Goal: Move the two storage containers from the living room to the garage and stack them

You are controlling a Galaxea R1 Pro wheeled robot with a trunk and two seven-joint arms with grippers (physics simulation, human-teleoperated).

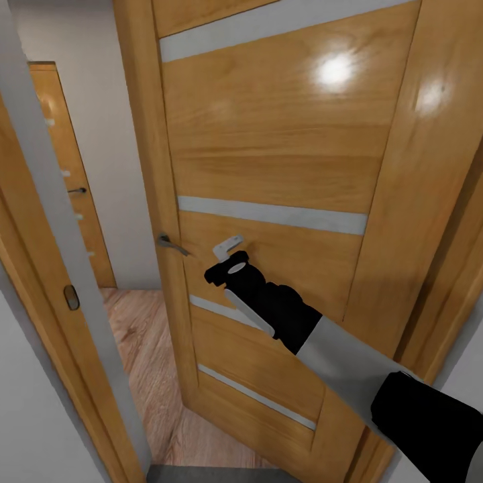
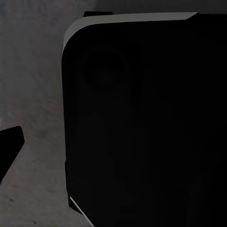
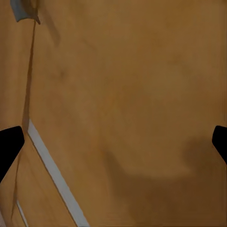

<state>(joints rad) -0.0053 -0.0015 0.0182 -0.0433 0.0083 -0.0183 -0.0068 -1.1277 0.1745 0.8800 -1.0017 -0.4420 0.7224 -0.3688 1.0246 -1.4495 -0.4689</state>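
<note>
Both storage containers are out of view. A wooden door (image 1: 282, 154) with pale grey strips stands ajar in front of me, its metal handle (image 1: 171, 245) at its left edge. My right arm reaches forward, and my right gripper (image 1: 229, 248) is at the door panel just right of the handle. In the right wrist view its fingertips (image 3: 9, 146) are spread wide apart over the wood, so it is open with nothing held. In the left wrist view one fingertip (image 2: 9, 151) of my left gripper shows far to the side over grey floor (image 2: 33, 94), beside a black robot part (image 2: 142, 123).
Through the gap left of the door I see light wood plank floor (image 1: 144, 349), a white wall and another wooden door (image 1: 64, 168). The door frame (image 1: 47, 221) runs close on my left. A strip of dark grey floor (image 1: 215, 473) lies at my base.
</note>
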